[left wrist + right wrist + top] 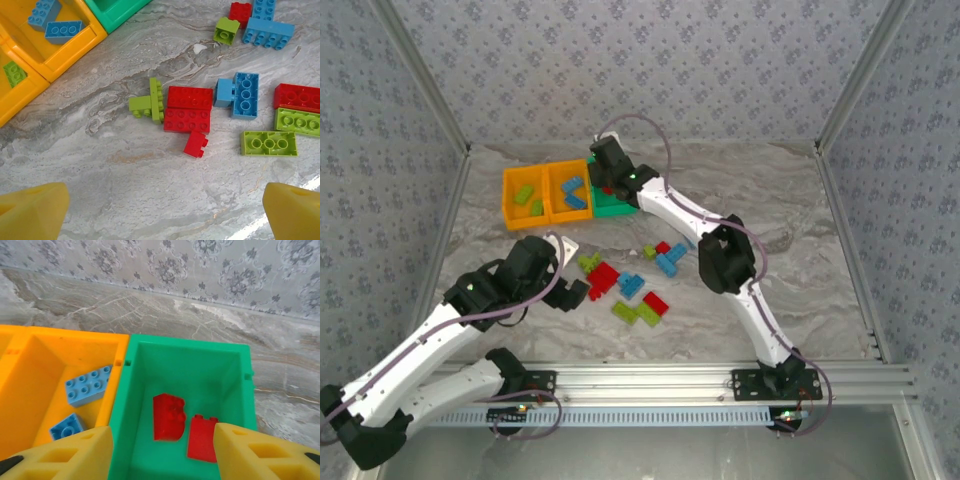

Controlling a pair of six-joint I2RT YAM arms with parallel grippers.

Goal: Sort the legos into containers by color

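Three joined bins stand at the back: a left orange bin [523, 196] with green legos, a middle orange bin [569, 190] with blue legos [88, 385], and a green bin [190, 365] holding two red legos [169, 417]. My right gripper [162, 452] hangs open over the green bin, nothing between its fingers. Loose red legos [189, 108], green legos [149, 102] and blue legos [244, 95] lie scattered mid-table [632, 285]. My left gripper [165, 210] is open above bare table, just short of a small red lego [196, 144].
Patterned walls enclose the table on three sides. An aluminium rail [650, 385] runs along the near edge. More green legos [269, 143] and a red one [299, 97] lie right of the left gripper. The table's far right is bare marble.
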